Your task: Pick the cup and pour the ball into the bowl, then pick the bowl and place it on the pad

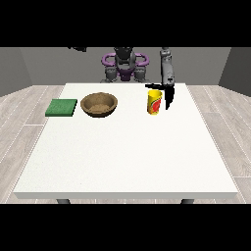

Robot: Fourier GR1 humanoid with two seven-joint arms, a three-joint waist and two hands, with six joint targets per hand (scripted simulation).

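A yellow cup [155, 102] with a red mark stands upright on the white table [127, 152], right of centre near the far edge. The ball is not visible. A brown bowl [99, 105] sits left of the cup, and a green pad [62, 107] lies further left. The black hand at the view's right [167, 94] hangs just right of the cup, fingers pointing down and straight, thumb stretched out above the cup's rim; it stands close beside the cup without curling round it. The other hand shows only as a dark shape [77, 48] at the upper left.
The robot's torso [124, 66] stands behind the table's far edge. White tabletop stretches from the objects to the front edge. Wooden floor surrounds the table.
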